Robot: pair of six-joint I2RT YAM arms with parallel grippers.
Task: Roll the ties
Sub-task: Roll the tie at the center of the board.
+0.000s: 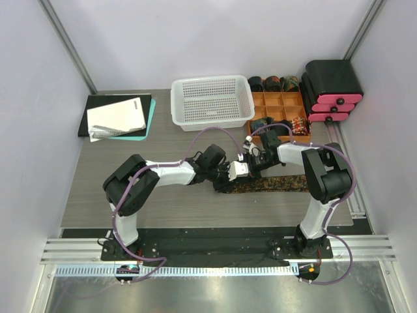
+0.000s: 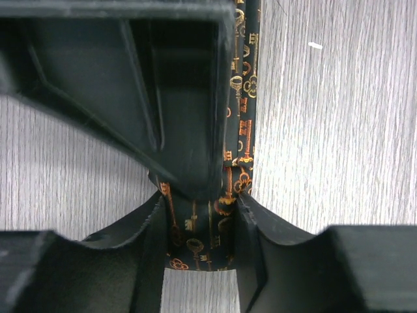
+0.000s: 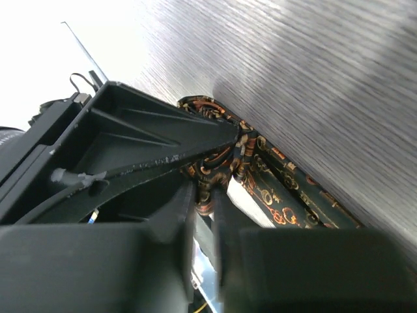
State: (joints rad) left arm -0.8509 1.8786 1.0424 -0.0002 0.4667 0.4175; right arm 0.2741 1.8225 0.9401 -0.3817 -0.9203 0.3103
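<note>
Grey wood-grain table (image 1: 169, 208) fills the white-walled cell in front of you. At its back stand a white mesh basket (image 1: 212, 101), a black box with pink drawer fronts (image 1: 332, 91), an orange compartment tray (image 1: 281, 107) with several finished rolls (image 1: 272, 83) inside, and a notebook (image 1: 117, 117) far left.

Both arms meet at mid-table, over 1 tie (image 1: 280, 184). It lies flat along the near side of the table, dark with a brown-gold key pattern, running from the grippers toward the right arm's base.

Your left gripper (image 2: 199, 222) is partly open across the narrow strip. In its wrist view the fingers (image 2: 251, 222) sit at both edges of the fabric. Your right gripper (image 3: 204, 195) has its fingers almost together, with a small bunch of patterned fabric pinched between them, just beside the left one. That view is blurred, so how firm the pinch is stays uncertain.

You appear to be at the start of the roll: only a small coil (image 3: 215, 163) shows and most of the length is flat. Next, the right wrist needs to turn the coil along the strip while the left holds the fabric taut and straight. Watch for the coil skewing sideways or slipping loose.
</note>
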